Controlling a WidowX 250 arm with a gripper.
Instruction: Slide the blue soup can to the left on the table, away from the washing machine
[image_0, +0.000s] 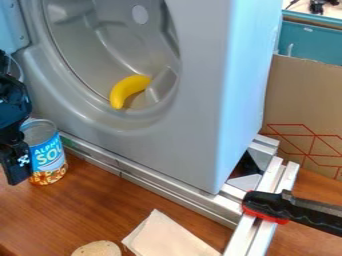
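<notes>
Toward nine o'clock, the gripper (16, 162) is hanging right beside the can (48, 156), its spread impossible to tell; near eleven, a banana (129, 90) is lying inside the grey drum (83, 42).

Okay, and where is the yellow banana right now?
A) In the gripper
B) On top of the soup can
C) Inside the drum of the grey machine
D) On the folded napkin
C: the banana lies low inside the round opening of the grey machine.
</notes>
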